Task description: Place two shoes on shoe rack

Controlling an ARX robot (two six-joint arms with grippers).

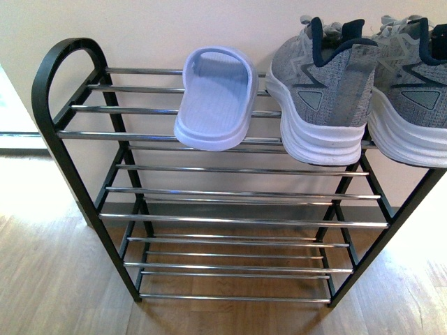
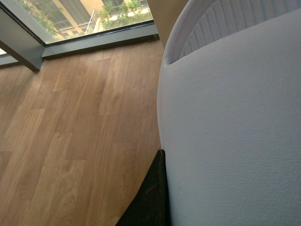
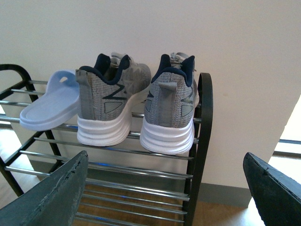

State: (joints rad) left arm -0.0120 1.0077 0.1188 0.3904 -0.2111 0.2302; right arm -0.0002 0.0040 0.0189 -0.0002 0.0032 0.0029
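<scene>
Presently: shoe rack [image 1: 237, 218], black frame with chrome-rod shelves, standing on wood floor [image 1: 49, 279] against a pale wall [image 1: 174, 28]. Top shelf holds two grey sneakers, one [image 1: 318, 94] beside the other [image 1: 412, 91] at the rack's right end, heels outward, white soles on the rods. Pale blue slide sandal [image 1: 213, 98] lies just left of them. Right gripper [image 3: 164, 188]: dark fingers [image 3: 51, 193] spread wide, empty, facing the rack. Left gripper: shut; its camera shows a white padded surface [image 2: 235, 141].
</scene>
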